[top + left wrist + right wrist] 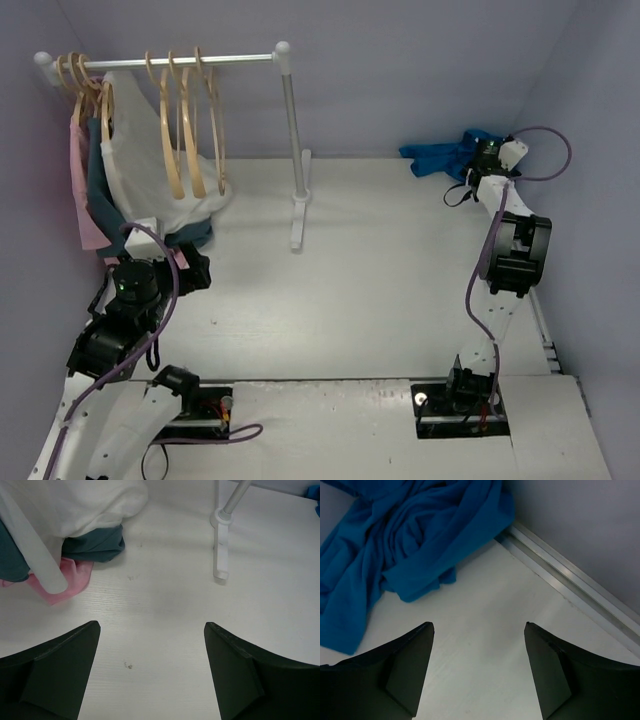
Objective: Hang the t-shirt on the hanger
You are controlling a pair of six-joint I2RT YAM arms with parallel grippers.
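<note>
top external shows the right arm [500,250] stretched far, claw [477,626] spread near t-shirt [445,155].

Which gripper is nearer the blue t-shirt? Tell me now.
Right. The right gripper hangs open just short of the t-shirt in the far corner; the left gripper sits far off, by the white garment.

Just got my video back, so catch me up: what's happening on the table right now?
The right gripper is open and empty, hovering over the table just short of the blue t-shirt, which lies crumpled in the far right corner by the wall. The left gripper is also open and empty, high over the table near the rack foot and the hanging white garment. The wooden hangers hang on the rail; the t-shirt is on none of them yet.
</note>
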